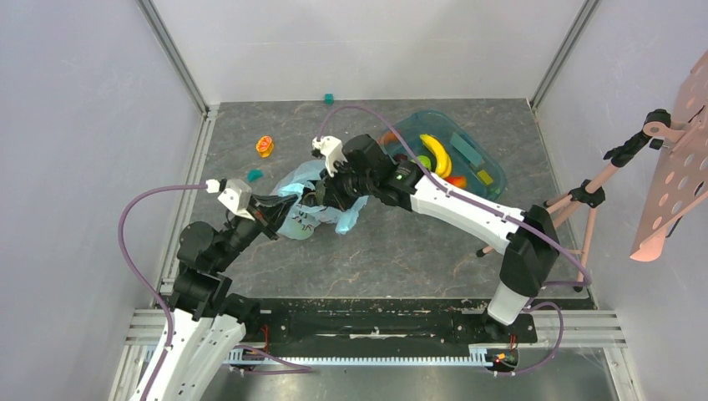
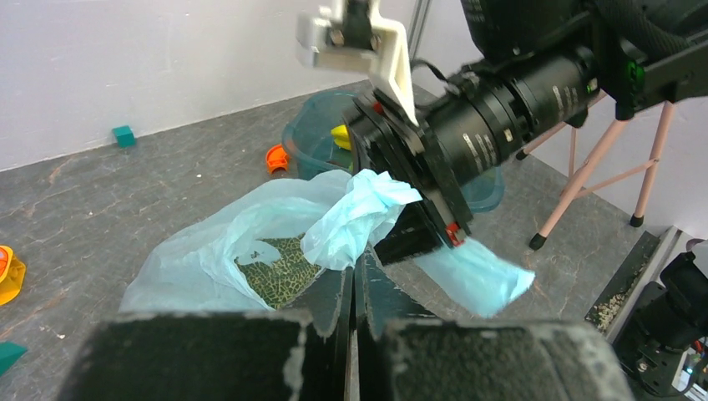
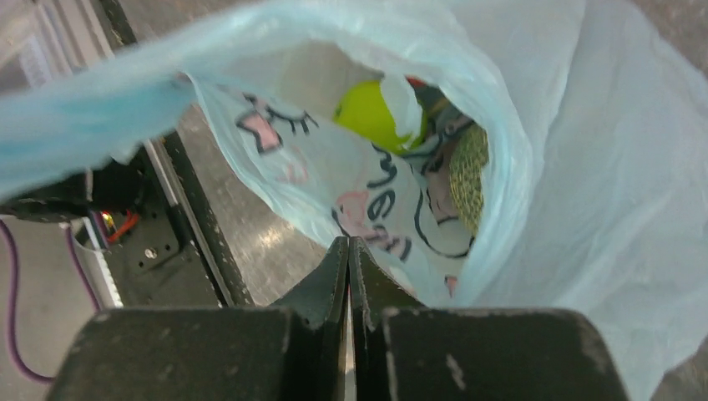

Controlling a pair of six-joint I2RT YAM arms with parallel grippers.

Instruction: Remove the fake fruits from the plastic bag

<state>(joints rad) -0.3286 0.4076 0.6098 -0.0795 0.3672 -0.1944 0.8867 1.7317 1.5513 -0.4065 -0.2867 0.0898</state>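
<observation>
The light-blue plastic bag (image 1: 307,209) hangs from my left gripper between both arms. My left gripper (image 1: 280,219) is shut, with a twisted fold of the bag (image 2: 355,219) at its tips (image 2: 352,266). My right gripper (image 1: 331,194) is shut and empty at the bag's open mouth. Inside the bag I see the green apple (image 3: 372,114) and part of the netted melon (image 3: 470,172). The melon also shows through the mouth in the left wrist view (image 2: 280,271). The grapes and the peach are hidden.
A teal tray (image 1: 494,174) at the back right holds a banana (image 1: 436,153) and other pieces. An orange toy (image 1: 265,146) and two teal blocks (image 1: 329,98) (image 1: 254,175) lie on the floor. A pink tripod (image 1: 584,200) and a pegboard (image 1: 676,167) stand on the right.
</observation>
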